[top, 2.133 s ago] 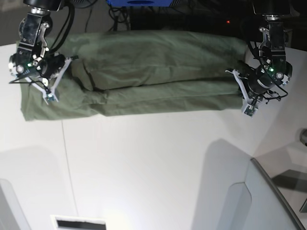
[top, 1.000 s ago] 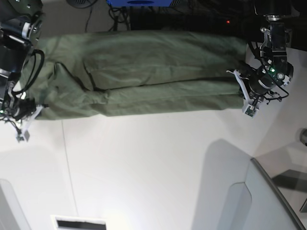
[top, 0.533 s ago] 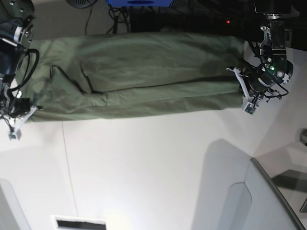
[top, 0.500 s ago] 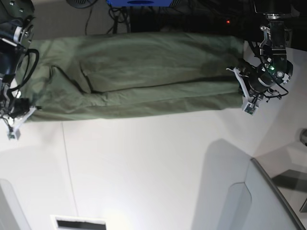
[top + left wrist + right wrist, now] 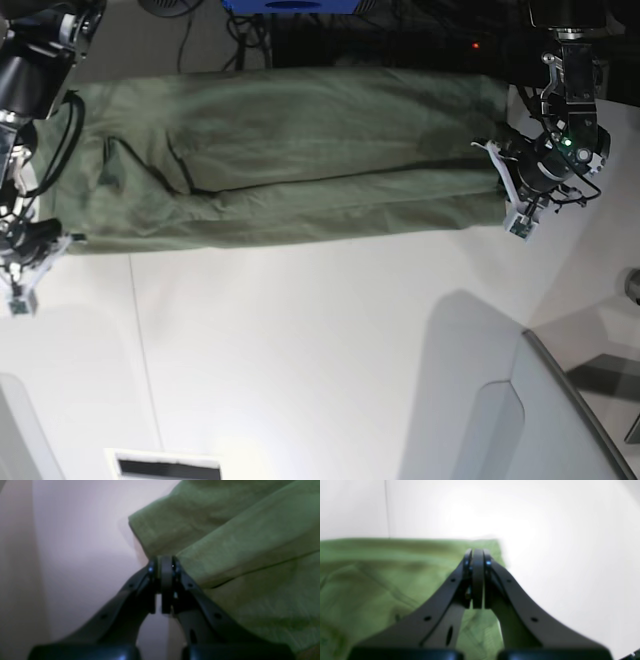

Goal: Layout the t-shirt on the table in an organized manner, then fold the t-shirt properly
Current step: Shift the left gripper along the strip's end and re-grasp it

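My left gripper (image 5: 163, 566) is clamped on the t-shirt (image 5: 290, 150) hem; my right gripper (image 5: 477, 557) is closed just above the opposite corner, its view blurred. The shirt stretches across the table's (image 5: 330, 340) far edge, dark cables (image 5: 240, 40) behind.

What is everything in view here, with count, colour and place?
t-shirt: one, olive green, folded into a long band across the far part of the table.
table: one, white, under everything.
cables: several, dark, behind the table's far edge.
blue item: one, top edge of the base view.
left gripper: one, black and white, shut on the t-shirt's end at base-view right.
right gripper: one, black and white, shut just above the t-shirt's corner at base-view left.
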